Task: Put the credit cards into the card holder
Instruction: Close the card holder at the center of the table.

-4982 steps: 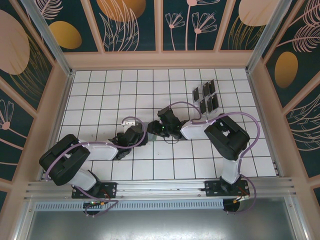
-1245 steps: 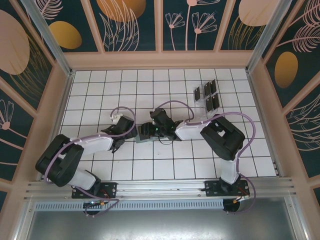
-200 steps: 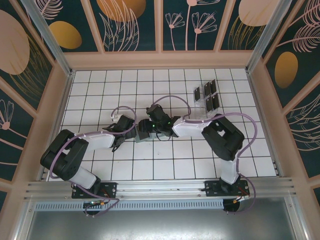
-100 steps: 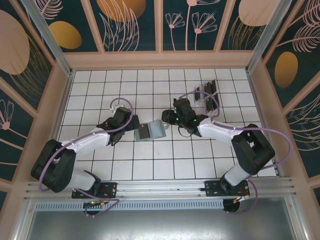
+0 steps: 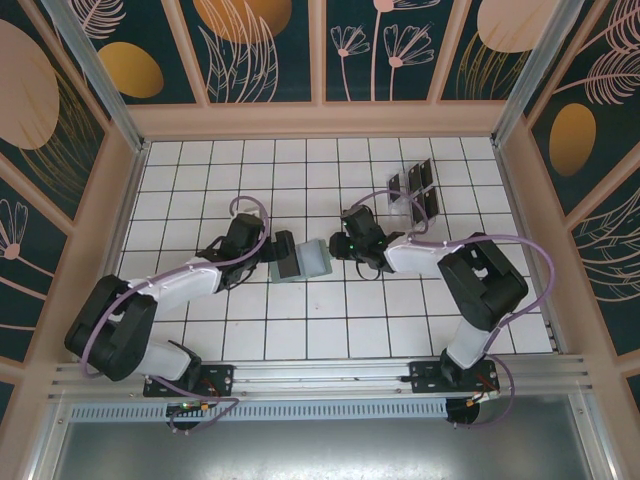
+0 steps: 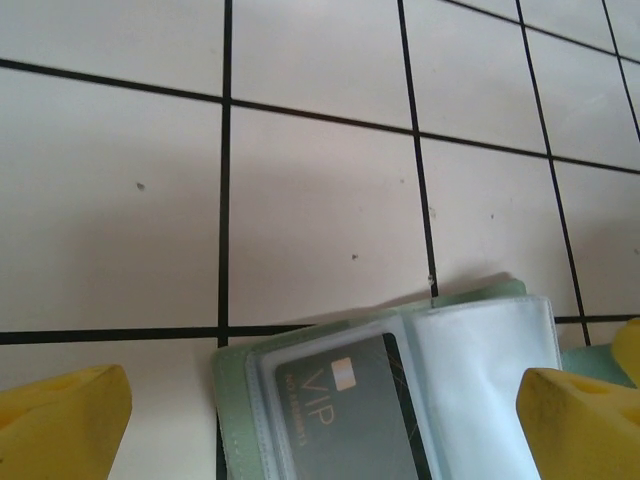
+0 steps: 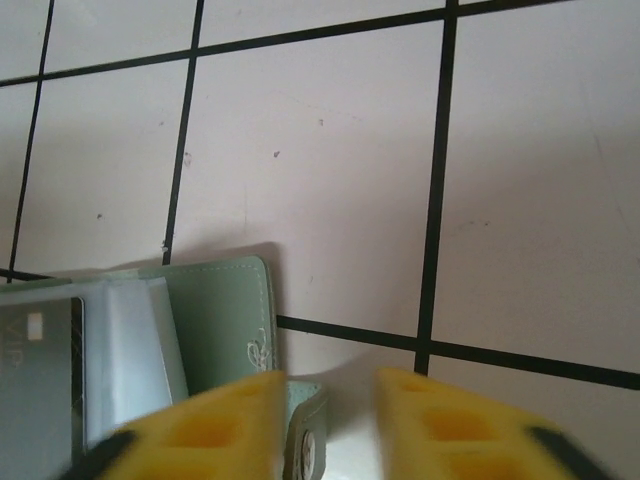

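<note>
– Left gripper (image 6: 320,425) hangs with its yellow fingers (image 6: 60,425) spread wide, one at each side of the card holder (image 6: 480,350), touching neither edge as far as its wrist view tells. Why stand like that?

– It looks like bracing. The card holder lies open and flat on the white tiled table (image 5: 200,180) between the two arms, and soft covers tend to fold shut. A wide stance on the left lets that arm press or catch the cover.

– And the right gripper (image 7: 330,425)?

– Its fingers are drawn close with a narrow gap, low over the holder's right flap. The snap tab lies in that gap, yet nothing shows it being pinched.

– Anything inside?

– One black VIP card (image 6: 345,415) sits in the left clear sleeve; the sleeve beside it is empty.

– The rest?

– More credit cards (image 5: 431,201) stand in the clear rack (image 5: 418,195) at the far right, well apart from the holder. The right arm is nearer, so fetching would likely fall to it.
</note>
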Available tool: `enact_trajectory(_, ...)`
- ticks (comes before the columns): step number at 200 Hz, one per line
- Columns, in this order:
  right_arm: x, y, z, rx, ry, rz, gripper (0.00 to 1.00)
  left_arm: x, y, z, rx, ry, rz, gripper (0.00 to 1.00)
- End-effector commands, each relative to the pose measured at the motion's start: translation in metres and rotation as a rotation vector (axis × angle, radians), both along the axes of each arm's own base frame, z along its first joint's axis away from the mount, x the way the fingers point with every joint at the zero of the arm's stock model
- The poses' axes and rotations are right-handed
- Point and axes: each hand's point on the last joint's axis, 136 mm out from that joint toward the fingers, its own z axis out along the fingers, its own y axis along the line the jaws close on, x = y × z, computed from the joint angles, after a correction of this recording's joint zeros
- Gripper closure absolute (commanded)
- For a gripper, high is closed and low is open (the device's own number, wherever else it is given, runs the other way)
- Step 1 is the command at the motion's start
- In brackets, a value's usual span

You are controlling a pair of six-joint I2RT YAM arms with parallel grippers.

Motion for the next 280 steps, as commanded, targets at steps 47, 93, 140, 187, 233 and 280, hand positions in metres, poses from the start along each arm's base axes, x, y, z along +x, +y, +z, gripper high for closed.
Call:
enact_trajectory(47,-0.004,0.002,0.013,0.059,-0.032,-0.009,1.00,-0.004,-0.015,-0.025,-0.050,0.026,-0.072,0.01)
enact_trajectory(93,-0.011,0.003,0.013,0.079,-0.025,-0.012,1.00,-0.004,-0.019,-0.033,-0.056,0.038,-0.088,0.02)
enact_trajectory(140,-0.015,0.005,0.007,0.091,-0.010,-0.014,1.00,-0.002,-0.030,-0.038,-0.085,0.050,-0.124,0.02)
enact_trajectory(187,-0.015,0.007,0.002,0.104,0.000,-0.016,1.00,0.000,-0.038,-0.025,-0.131,0.033,-0.145,0.01)
enact_trajectory(233,-0.013,0.010,0.000,0.114,0.004,-0.012,1.00,-0.003,-0.050,0.002,-0.225,0.002,-0.177,0.01)
enact_trajectory(280,-0.012,0.012,0.000,0.121,0.005,-0.009,1.00,-0.001,-0.065,0.047,-0.364,-0.065,-0.208,0.02)
